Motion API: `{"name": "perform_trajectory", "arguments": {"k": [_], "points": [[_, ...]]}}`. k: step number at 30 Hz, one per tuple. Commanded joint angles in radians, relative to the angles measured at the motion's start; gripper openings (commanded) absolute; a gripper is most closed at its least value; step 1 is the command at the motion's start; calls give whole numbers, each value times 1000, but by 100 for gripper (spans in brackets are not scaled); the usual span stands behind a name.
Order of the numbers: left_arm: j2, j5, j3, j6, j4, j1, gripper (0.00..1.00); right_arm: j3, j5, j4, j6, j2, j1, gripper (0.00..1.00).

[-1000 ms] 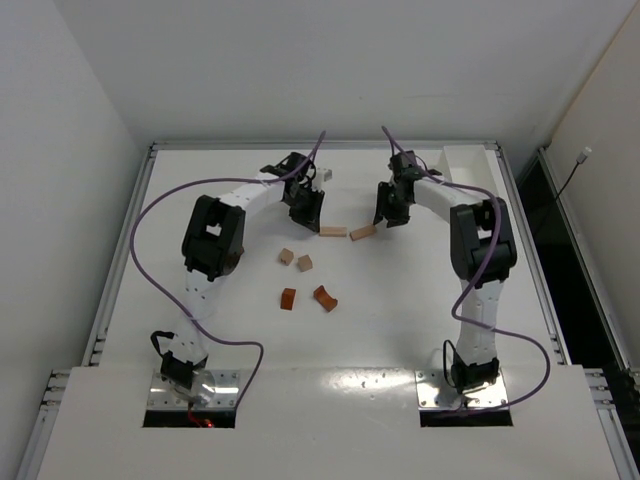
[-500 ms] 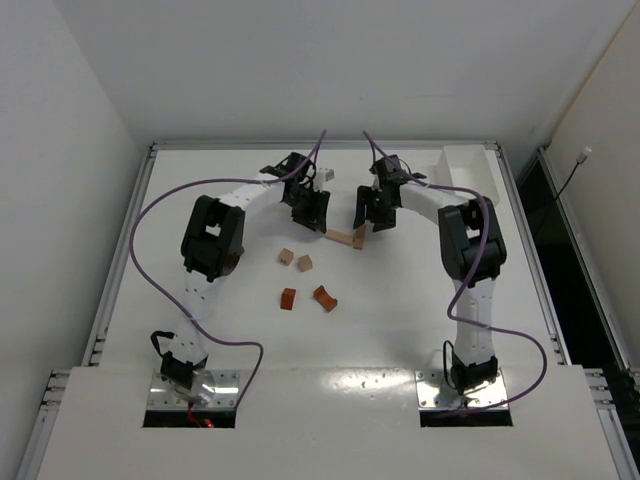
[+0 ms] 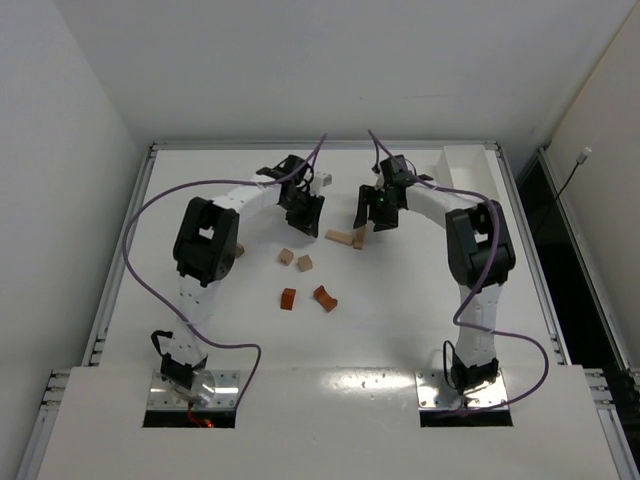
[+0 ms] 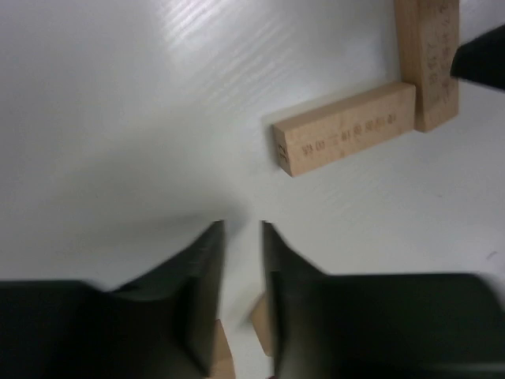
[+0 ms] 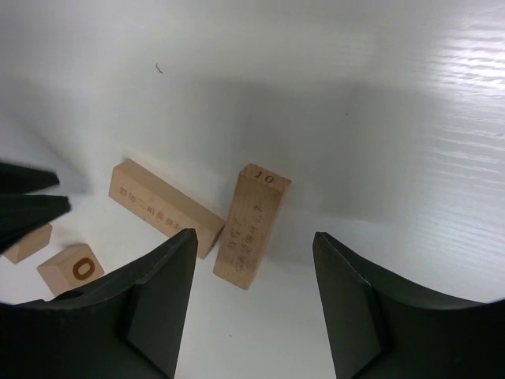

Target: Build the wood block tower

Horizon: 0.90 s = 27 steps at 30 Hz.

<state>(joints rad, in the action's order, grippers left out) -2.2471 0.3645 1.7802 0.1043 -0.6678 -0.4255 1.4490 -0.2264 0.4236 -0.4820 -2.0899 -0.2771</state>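
Observation:
Two pale tan bars lie on the white table in an L. One bar [image 3: 338, 236] [image 4: 345, 128] [image 5: 166, 208] butts its end against the side of the other bar [image 3: 358, 238] [image 4: 426, 55] [image 5: 252, 225]. My right gripper [image 3: 368, 215] [image 5: 254, 235] hangs open over the second bar, its fingers apart from it. Left of the bars, my left gripper [image 3: 305, 215] [image 4: 243, 229] stands with a narrow gap between its jaws and nothing in it. Two tan cubes [image 3: 286, 257] [image 3: 304, 263] and two reddish-brown blocks [image 3: 288, 298] [image 3: 324, 297] lie nearer the arm bases.
A white rectangular tray [image 3: 465, 160] stands at the back right corner. Purple cables loop from both arms. A raised rail [image 3: 325, 145] borders the table's far edge.
My right gripper has shifted left and opened wider; the right-hand bar has moved left against the other bar. The left gripper's jaws have parted a little.

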Motion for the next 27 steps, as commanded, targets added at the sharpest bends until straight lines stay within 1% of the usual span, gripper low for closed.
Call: {"name": "perform_trajectory", "arguments": {"k": [1,4,12,14,23,27], "points": [[95,27,-39,-35,-30,-25,12,34,74,-16,28,87,6,57],[104,36,-71,-54,-42,-38,0,34,108,-16,37,96,6,57],[90,70,-81,-54,-7,-90,0,34,117,-37,37,105,36,57],[69,70,-68,-45,-7,-90,0,43,166,-25,37,116,47,58],[-83,47,88,-11,-6,-90,0,-27,197,14,46,169,76,58],[-149,37,191,-2,-44,-90,0,-49,185,24,46,179,76,58]]}}
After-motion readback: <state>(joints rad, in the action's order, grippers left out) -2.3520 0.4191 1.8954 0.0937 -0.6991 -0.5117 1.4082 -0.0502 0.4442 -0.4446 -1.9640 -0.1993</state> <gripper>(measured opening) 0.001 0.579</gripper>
